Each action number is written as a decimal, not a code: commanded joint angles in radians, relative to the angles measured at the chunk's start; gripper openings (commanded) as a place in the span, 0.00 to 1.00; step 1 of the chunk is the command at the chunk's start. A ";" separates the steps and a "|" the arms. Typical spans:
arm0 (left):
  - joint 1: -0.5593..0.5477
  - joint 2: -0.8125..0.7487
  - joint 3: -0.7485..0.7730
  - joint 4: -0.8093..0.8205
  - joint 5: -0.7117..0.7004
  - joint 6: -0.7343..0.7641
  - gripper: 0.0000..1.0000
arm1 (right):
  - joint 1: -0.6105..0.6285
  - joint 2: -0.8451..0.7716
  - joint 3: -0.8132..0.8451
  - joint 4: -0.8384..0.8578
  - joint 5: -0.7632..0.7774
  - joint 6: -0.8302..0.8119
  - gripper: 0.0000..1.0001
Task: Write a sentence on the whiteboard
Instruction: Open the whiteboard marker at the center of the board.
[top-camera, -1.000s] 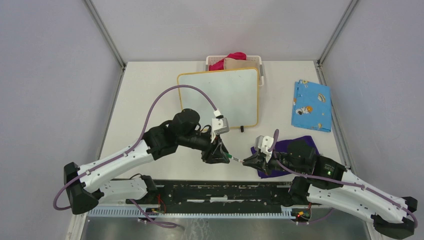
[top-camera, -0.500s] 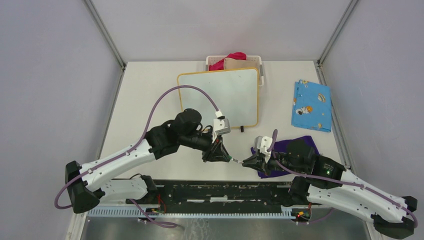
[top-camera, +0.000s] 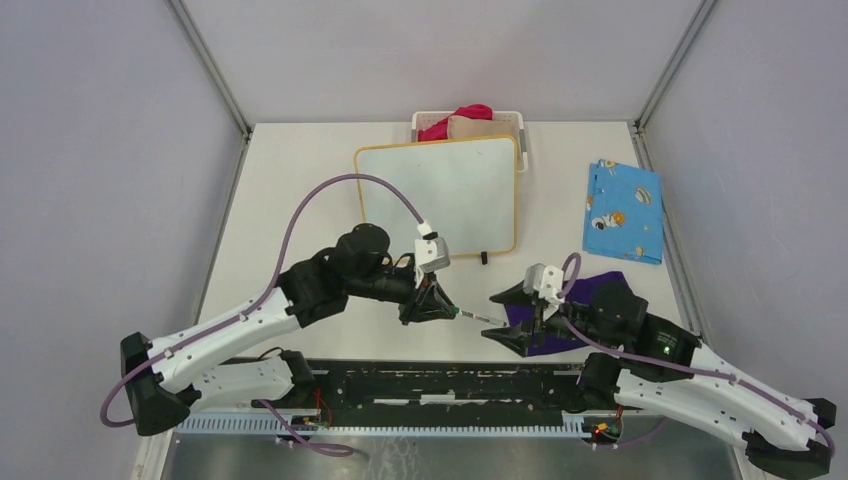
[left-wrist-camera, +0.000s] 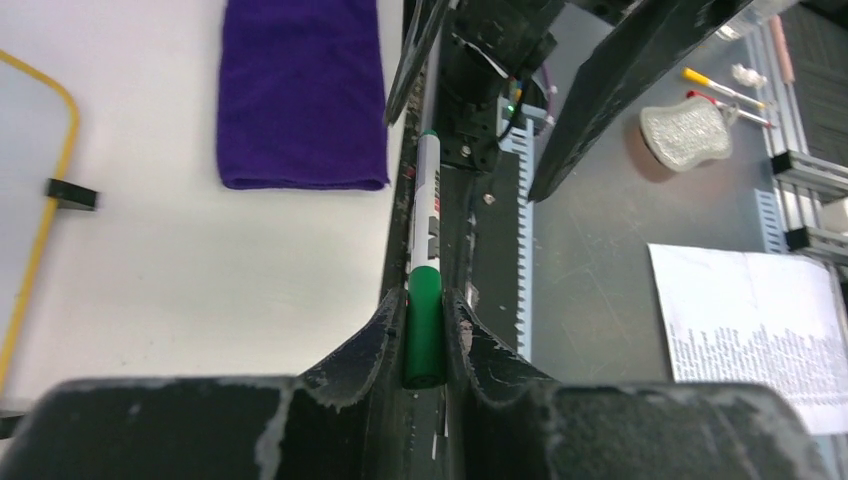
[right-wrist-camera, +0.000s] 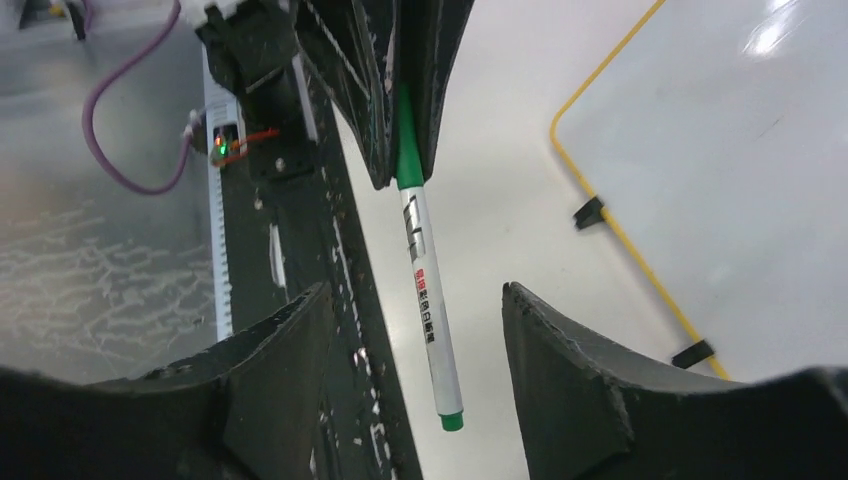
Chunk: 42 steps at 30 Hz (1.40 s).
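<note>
The whiteboard (top-camera: 440, 195) lies flat at the table's back middle, with a thin orange frame. Its white face shows no sentence. A white marker (top-camera: 470, 316) with a green cap hangs over the table's near edge. My left gripper (top-camera: 432, 305) is shut on the green cap end (left-wrist-camera: 424, 330), and the white barrel (left-wrist-camera: 427, 210) sticks out past the fingertips. My right gripper (top-camera: 490, 315) stands open around the marker's far end (right-wrist-camera: 440, 380) without touching it, one finger on each side. The whiteboard's corner (right-wrist-camera: 740, 150) shows beyond it.
A purple cloth (top-camera: 590, 300) lies under the right arm. A blue patterned cloth (top-camera: 622, 210) is at the right. A white basket (top-camera: 418, 122) with red and tan cloths stands behind the whiteboard. The black rail (top-camera: 440, 385) runs along the near edge.
My right gripper has opened and let go of the marker, rising slightly. The left gripper closed on the cap end and now holds the marker alone.
</note>
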 joint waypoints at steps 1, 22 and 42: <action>0.000 -0.098 -0.037 0.146 -0.118 -0.068 0.02 | -0.001 -0.065 -0.011 0.198 0.093 0.078 0.70; -0.002 -0.349 -0.062 0.369 -0.245 -0.308 0.02 | -0.001 0.013 0.038 0.512 0.067 0.225 0.79; -0.002 -0.352 0.040 0.138 -0.047 -0.149 0.02 | -0.001 0.074 0.383 0.077 0.054 0.019 0.82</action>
